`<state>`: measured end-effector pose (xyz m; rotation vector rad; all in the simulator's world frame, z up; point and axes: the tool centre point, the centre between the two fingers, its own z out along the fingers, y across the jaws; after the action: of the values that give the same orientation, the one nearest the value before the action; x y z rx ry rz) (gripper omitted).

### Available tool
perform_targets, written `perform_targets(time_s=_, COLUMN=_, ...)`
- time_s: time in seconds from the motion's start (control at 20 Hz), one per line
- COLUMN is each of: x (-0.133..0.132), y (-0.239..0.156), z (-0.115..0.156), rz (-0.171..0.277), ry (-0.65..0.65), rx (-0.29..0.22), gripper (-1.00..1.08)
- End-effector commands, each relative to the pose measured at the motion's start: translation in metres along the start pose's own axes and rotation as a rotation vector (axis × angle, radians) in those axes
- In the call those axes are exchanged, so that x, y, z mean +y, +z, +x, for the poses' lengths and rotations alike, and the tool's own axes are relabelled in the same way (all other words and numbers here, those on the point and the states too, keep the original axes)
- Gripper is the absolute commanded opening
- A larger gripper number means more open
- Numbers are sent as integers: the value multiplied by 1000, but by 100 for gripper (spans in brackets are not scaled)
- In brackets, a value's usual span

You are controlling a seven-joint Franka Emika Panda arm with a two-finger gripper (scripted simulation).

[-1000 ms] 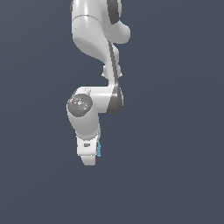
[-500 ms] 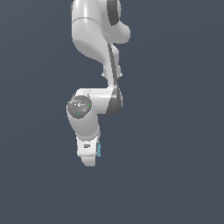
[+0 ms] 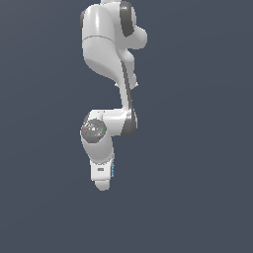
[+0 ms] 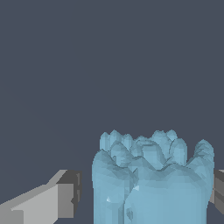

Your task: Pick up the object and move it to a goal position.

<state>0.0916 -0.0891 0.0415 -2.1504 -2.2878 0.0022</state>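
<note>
The object (image 4: 153, 179) is a light-blue lumpy blob that sits between my two fingers in the wrist view. One finger (image 4: 65, 199) stands a small gap away from its side. The other finger (image 4: 218, 190) touches its opposite edge. My gripper (image 4: 147, 192) is open around it. In the exterior view the white arm hangs down with the gripper (image 3: 101, 185) at its low end. Only a thin blue sliver of the object (image 3: 113, 170) peeks out on the exterior view's right of the hand. Most of it is hidden by the hand.
A plain dark grey-blue background fills both views, and no edge or other object shows. The arm's upper links (image 3: 106, 44) rise above the hand.
</note>
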Motion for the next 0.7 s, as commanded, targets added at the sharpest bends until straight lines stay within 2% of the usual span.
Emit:
perform_targets(time_s=0.0, x=1, y=2, z=0, rz=-2, ry=0, rx=-1, gripper=100)
perform_targets(time_s=0.1, x=2, y=0, z=-1, rz=-2, ry=0, rx=0, gripper=100)
perform_targets(time_s=0.15, x=2, y=0, z=-1, rz=-2, ry=0, rx=0, gripper=-100)
perform_targets(time_s=0.65, x=2, y=0, z=-1, rz=-2, ry=0, rx=0, gripper=-100)
